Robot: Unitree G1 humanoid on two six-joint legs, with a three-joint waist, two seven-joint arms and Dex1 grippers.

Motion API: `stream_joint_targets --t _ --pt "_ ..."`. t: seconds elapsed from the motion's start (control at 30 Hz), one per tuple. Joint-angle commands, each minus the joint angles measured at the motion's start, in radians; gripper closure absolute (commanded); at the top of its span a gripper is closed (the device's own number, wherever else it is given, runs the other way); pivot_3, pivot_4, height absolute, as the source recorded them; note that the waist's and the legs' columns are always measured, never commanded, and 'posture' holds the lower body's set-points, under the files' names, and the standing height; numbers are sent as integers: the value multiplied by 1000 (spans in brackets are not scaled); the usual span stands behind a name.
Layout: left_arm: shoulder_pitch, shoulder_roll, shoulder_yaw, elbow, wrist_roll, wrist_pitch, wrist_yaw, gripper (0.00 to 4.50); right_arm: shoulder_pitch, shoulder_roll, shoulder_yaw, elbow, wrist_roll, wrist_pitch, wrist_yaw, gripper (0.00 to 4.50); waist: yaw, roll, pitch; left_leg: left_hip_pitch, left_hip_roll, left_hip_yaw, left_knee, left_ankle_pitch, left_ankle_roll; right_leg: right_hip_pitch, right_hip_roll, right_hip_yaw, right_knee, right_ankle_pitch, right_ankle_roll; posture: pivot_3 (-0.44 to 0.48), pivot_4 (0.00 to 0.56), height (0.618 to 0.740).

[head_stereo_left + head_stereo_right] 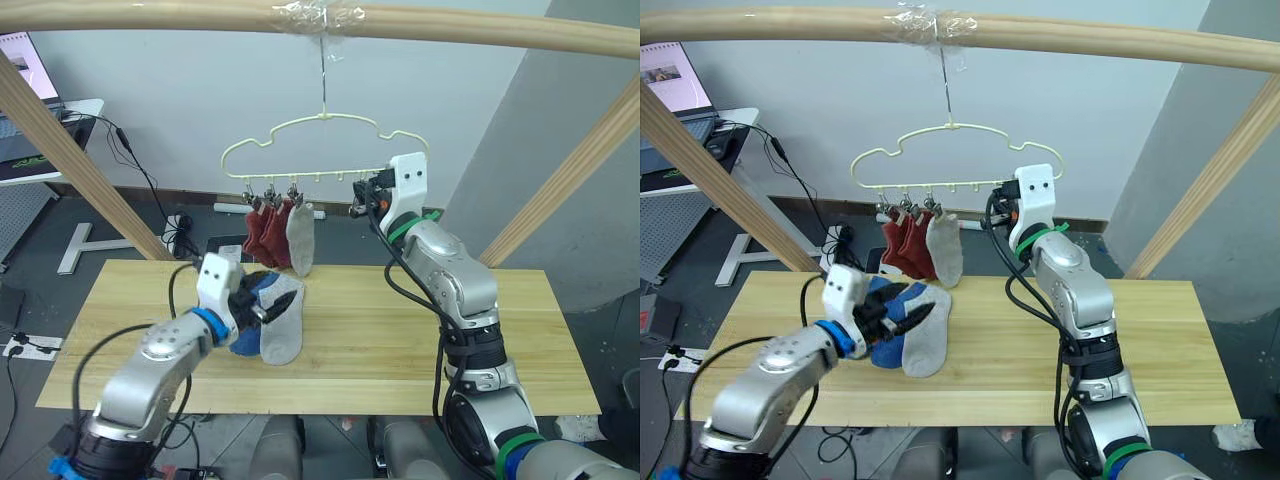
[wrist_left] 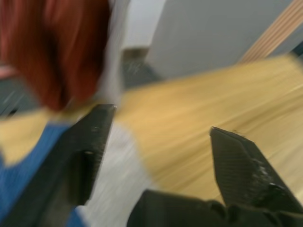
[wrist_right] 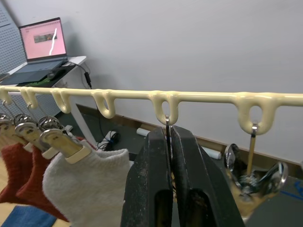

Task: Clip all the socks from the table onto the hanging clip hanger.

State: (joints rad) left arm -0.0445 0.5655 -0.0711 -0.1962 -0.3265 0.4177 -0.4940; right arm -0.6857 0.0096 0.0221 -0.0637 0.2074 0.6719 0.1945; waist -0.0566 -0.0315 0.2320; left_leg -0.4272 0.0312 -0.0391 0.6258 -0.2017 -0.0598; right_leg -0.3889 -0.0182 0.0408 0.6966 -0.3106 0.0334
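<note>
Three socks (image 1: 278, 232) hang clipped at the clip hanger's (image 1: 325, 140) 8 o'clock, floppy remainder (image 1: 272, 312) mid-bench (image 1: 400, 340); left pincer (image 1: 262, 306) wide over them, best pinched at cuff; right pincer (image 3: 169, 156) squeezing a clip.

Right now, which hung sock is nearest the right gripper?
The grey sock, last in the row on the hanger. The two red socks hang beyond it, farther from the right gripper.

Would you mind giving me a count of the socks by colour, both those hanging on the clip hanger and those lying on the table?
Rust red socks: 2, both clipped to the clip hanger
Light grey socks: 2, one clipped, one on the table
Blue socks: at least 1 on the table; they overlap, so a second is unclear
Total: at least 5
</note>
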Motion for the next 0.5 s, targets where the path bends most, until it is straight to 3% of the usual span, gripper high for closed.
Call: stream_joint_targets --t 0.03,0.2,0.43,0.5 --pt "-14 -38 -46 109 102 -115 0 38 -5 -3 4 -36 15 21 1 4500 0 0 0 0 0 0 0 0 0 0 0 0 0 0 0 -56 222 740" --pt "-98 -104 -87 306 220 -203 45 38 10 -7 9 -66 17 47 -9 4500 3 0 0 -1 0 0 0 0 0 0 0 -1 0 0 0 -63 222 740" --pt "-177 -154 -84 480 283 -266 33 38 17 -10 8 -86 16 65 -18 4500 -1 0 0 -1 0 0 0 0 0 0 0 -1 0 0 0 -71 220 740" --pt "-183 -160 -85 513 274 -252 -1 442 16 -8 4 -88 17 69 -23 4500 -1 0 0 -1 0 0 0 0 0 0 0 -1 0 0 0 -82 216 740"
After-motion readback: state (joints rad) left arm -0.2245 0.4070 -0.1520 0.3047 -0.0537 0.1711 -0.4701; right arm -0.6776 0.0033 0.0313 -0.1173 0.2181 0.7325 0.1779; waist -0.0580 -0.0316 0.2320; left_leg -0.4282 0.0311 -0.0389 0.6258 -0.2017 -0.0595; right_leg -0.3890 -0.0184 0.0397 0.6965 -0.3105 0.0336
